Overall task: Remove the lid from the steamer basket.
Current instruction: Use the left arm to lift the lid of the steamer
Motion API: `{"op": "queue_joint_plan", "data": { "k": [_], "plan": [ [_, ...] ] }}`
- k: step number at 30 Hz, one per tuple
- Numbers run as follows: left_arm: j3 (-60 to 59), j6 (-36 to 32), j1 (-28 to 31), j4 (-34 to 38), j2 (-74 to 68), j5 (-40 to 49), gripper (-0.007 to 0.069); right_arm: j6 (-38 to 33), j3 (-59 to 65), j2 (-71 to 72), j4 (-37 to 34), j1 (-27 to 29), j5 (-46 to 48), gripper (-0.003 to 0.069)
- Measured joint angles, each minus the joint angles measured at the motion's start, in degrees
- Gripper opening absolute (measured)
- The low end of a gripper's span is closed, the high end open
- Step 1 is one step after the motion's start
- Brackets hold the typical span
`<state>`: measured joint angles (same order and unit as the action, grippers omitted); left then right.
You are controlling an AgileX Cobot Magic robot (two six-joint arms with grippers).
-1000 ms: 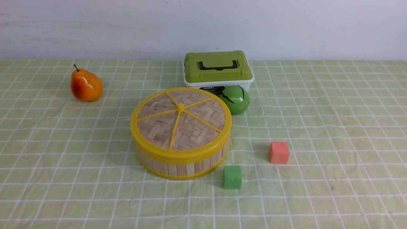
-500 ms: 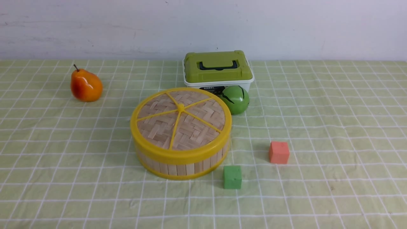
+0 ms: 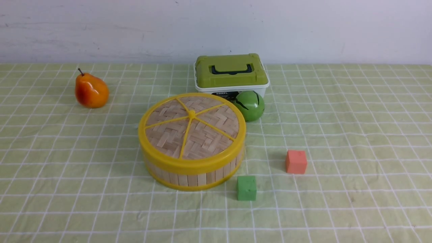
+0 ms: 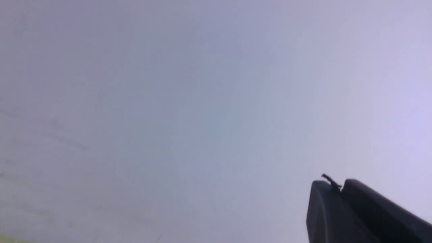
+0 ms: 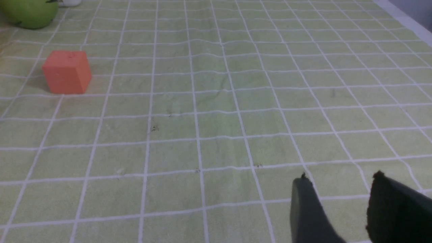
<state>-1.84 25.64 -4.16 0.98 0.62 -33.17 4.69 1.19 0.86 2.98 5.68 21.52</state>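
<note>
Green checked tablecloth (image 3: 354, 135) with white grid lines covers the whole table, and a plain pale wall (image 3: 216, 27) runs behind it.

Far left, towards the back, is an orange-and-yellow plastic pear (image 3: 91, 91) with a little dark stem, well apart from everything else. Pretty much dead centre is the round steamer basket with bamboo slat walls and yellow rims (image 3: 192, 177). The woven bamboo lid with the thick yellow rim and yellow spokes (image 3: 191, 128) is sitting flat on top of it, fully seated as far as I can see.

Right behind the basket is a white plastic box with a green lid and black handle (image 3: 231, 72). A shiny green ball with dark streaks (image 3: 250, 105) is tucked in front of that box, just beside the lid's back right edge. A small green foam cube (image 3: 246, 188) sits just off the basket's front right. A small orange foam cube (image 3: 296, 161) is a bit further right, apart from both.

My left gripper (image 4: 337, 185) is pointed up at the wall. Its fingers are nearly closed with a slight gap, and nothing is in them. My right gripper (image 5: 339, 177) hangs low over bare cloth with its fingers apart and nothing between them, well off to the right of the orange cube.
</note>
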Motion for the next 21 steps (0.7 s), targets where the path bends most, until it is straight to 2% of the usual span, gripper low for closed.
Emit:
{"op": "queue_joint_plan", "data": {
  "k": [1,3,7,10,12,13,14,15,16,17,21],
  "plan": [
    [0.00,2.72,0.00,0.00,0.00,-3.87,0.0057,0.00,0.00,0.00,0.00,0.00,0.00,0.0241],
    [0.70,5.16,0.00,-0.21,0.00,-6.18,0.0059,0.00,0.00,0.00,0.00,0.00,0.00,0.0241],
    [8.02,5.90,0.00,-2.41,-0.55,0.61,0.0062,0.00,0.00,0.00,0.00,0.00,0.00,0.0241],
    [21.97,5.85,0.00,-6.70,-7.42,14.60,0.0069,0.00,0.00,0.00,0.00,0.00,0.00,0.0241],
    [26.40,5.91,0.00,-7.85,-11.07,22.02,0.0071,0.00,0.00,0.00,0.00,0.00,0.00,0.0241],
    [31.54,5.91,0.00,-8.53,-16.97,30.97,0.0071,0.00,0.00,0.00,0.00,0.00,0.00,0.0241],
    [32.11,5.91,0.00,-8.53,-17.63,32.09,0.0071,0.00,0.00,0.00,0.00,0.00,0.00,0.0241],
    [36.07,5.91,0.00,-8.65,-22.20,40.55,0.0071,0.00,0.00,0.00,0.00,0.00,0.00,0.0241],
    [36.89,5.91,0.00,-8.65,-24.06,42.45,0.0071,0.00,0.00,0.00,0.00,0.00,0.00,0.0241],
    [39.43,5.95,0.00,-8.65,-28.23,48.61,0.0072,0.00,0.00,0.00,0.00,0.00,0.00,0.0241],
    [41.18,6.14,0.00,-8.65,-36.48,53.43,0.0071,0.00,0.00,0.00,0.00,0.00,0.00,0.0241]
  ]
}}
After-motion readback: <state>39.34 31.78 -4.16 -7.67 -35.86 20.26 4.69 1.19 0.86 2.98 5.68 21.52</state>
